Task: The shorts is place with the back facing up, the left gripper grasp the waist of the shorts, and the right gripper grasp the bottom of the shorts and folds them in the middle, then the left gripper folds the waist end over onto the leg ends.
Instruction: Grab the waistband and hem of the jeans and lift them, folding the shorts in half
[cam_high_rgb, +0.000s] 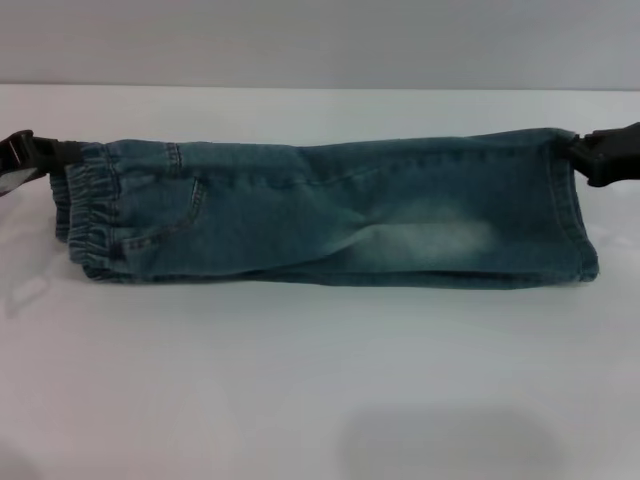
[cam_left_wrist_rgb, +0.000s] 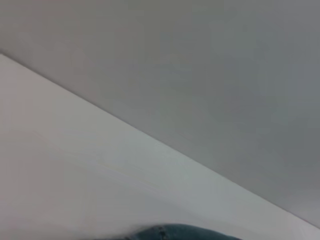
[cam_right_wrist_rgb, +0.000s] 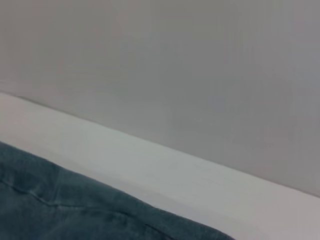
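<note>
Left gripper, a black claw coming in from the left edge of the head view, is pinched on the far corner of the gathered, ruffled elastic waist of the shorts, its fingers closed on the denim there. Opposite it, the right gripper, a black two-finger claw reaching in from the right edge, is clamped on the far corner of the flat, stitched bottom of the shorts. Both hold at about the same height, low over the white table, so the far edge of the cloth runs nearly straight between them. Stretched from one claw to the other are the long blue faded-denim shorts, folded lengthwise into a narrow band of doubled layers; the near long edge lies on the table. One back patch pocket with curved stitching shows just inward of the left gripper, and a pale worn patch lies closer to the right gripper. The left wrist view shows only a small curve of denim against the table and grey wall; the right wrist view shows a broad stretch of blue cloth with a seam line.
</note>
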